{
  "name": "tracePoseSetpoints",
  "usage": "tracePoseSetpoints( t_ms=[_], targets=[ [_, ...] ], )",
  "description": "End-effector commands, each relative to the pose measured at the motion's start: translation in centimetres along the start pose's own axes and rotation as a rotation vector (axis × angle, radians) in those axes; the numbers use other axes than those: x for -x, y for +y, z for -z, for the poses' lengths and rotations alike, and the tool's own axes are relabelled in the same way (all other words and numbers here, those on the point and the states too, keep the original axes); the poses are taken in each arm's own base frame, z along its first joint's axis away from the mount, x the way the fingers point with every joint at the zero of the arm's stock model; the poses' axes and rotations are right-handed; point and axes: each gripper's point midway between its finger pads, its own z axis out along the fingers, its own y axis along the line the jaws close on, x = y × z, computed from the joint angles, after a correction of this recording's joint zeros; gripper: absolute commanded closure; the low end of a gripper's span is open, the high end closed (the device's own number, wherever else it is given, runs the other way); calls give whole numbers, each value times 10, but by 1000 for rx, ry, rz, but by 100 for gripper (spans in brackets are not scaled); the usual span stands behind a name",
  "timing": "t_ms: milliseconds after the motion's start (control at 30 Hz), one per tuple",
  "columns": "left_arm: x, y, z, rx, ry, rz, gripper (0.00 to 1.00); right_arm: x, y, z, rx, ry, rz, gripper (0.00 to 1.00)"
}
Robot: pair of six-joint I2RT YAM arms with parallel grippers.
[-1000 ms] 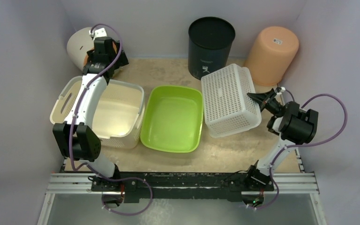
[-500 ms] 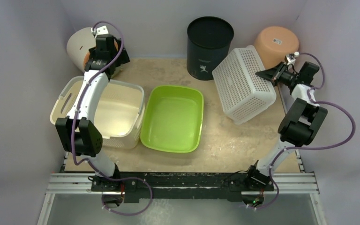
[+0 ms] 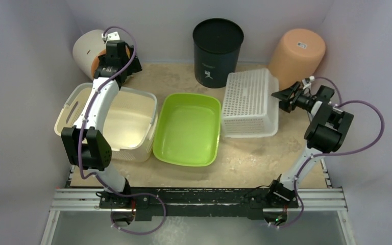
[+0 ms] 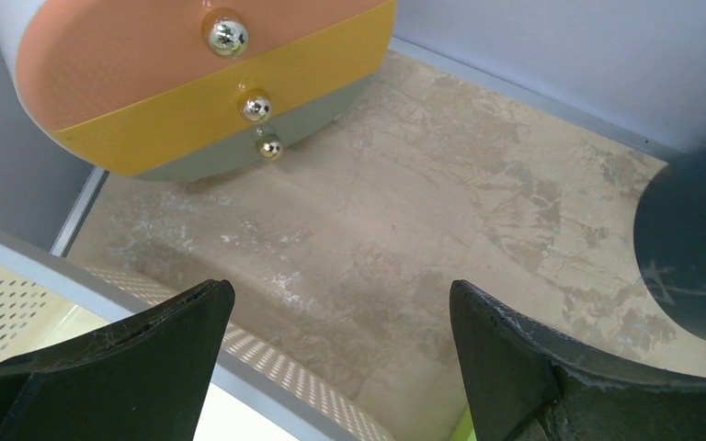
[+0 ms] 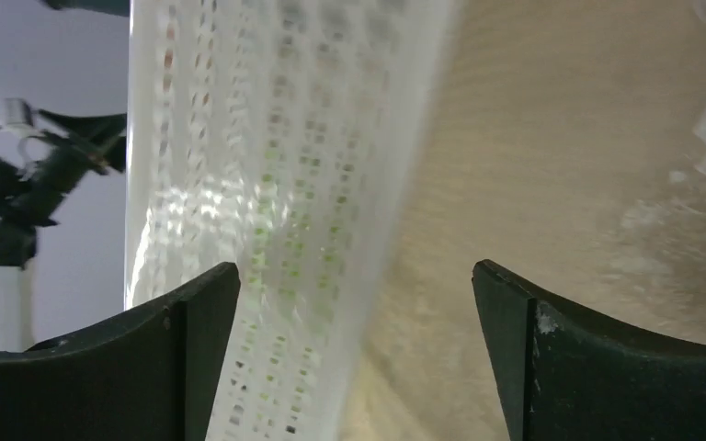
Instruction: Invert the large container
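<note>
The large container (image 3: 130,130), the white perforated basket, stands bottom up to the right of the green tub. My left arm reaches over the cream-beige basket to its far rim. My left gripper (image 3: 116,71) hangs open just past that rim, holding nothing. The left wrist view shows the gripper (image 4: 340,294) wide open over bare table, with the cream-beige basket's rim (image 4: 101,292) under the left finger. My right gripper (image 3: 282,97) is open beside the right wall of the white perforated basket (image 3: 249,102). The right wrist view shows the open gripper (image 5: 357,271) with that blurred basket (image 5: 276,184) ahead.
A lime-green tub (image 3: 188,127) sits between the two baskets. A black cylinder bin (image 3: 217,51) and an upturned peach bucket (image 3: 296,53) stand at the back. A white round container with an orange and yellow face (image 4: 193,83) lies at the back left corner (image 3: 87,51).
My right gripper has opened and let go of the white perforated basket, which has dropped bottom-up onto the table. The black bin has shifted slightly left. The left arm has barely moved.
</note>
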Motion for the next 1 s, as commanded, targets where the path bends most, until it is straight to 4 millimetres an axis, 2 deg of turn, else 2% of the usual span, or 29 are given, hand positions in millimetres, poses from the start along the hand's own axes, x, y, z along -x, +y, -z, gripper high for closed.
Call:
tracePoseSetpoints(
  t_ms=[0, 300, 433, 600, 700, 867, 967],
  targets=[
    [11, -2, 2, -14, -37, 8, 11, -40, -82, -32, -213, 49, 95, 0],
    [14, -1, 3, -9, -43, 10, 11, -34, -87, -28, -295, 42, 98, 0],
    [12, -1, 3, -9, -40, 12, 11, -21, -81, -18, -383, 16, 136, 0],
    [13, -1, 4, -13, -44, 14, 11, 5, -56, -3, -481, -38, 223, 0],
    [14, -1, 6, -14, -47, 15, 11, 20, -34, 5, -518, -72, 278, 0],
    [15, -1, 7, -14, -50, 17, 11, 24, 6, 5, -555, -62, 364, 0],
    [14, -2, 10, -8, -52, 18, 12, 22, 37, -3, -577, -49, 443, 0]
  ],
)
